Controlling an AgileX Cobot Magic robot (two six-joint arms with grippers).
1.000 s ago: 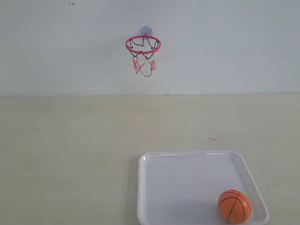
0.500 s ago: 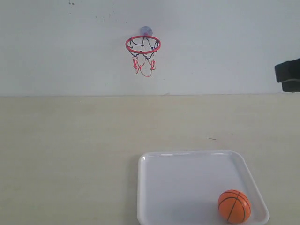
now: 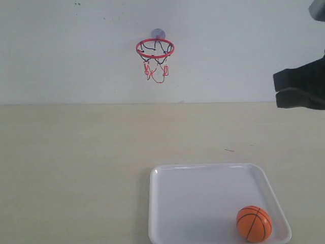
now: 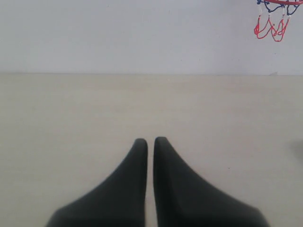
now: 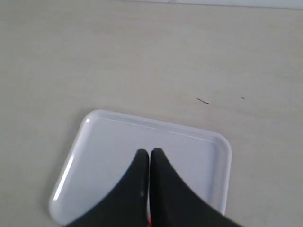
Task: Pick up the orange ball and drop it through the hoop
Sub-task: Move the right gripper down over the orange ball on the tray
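The left claw [image 4: 150, 141] is narrow: its two dark fingers [image 4: 135, 170] are drawn together to a thin slit and sit low over the pale counter [image 4: 71, 118], pointing toward the white wall [image 4: 118, 33]. The hoop [image 4: 273, 14] is mounted on that wall, well ahead of the left claw and higher than its fingertips. In the exterior view the hoop [image 3: 155, 48] shows a red ring with a red-and-dark net hanging below it. It is well apart from the right claw [image 3: 275, 90], on that claw's left side and somewhat higher. The white tray [image 3: 203, 166] lies on the counter [image 3: 76, 168] below the right claw. The right wrist view places the right claw [image 5: 149, 151] directly above the tray [image 5: 94, 118]. The orange ball [image 3: 254, 223] rests in the tray's near right corner, well below the right claw and apart from it. The right claw is also narrow, its fingers [image 3: 299, 79] almost touching. It hangs in the air at the right edge of the exterior view. A small dark mark [image 5: 202, 100] lies on the counter beyond the tray.
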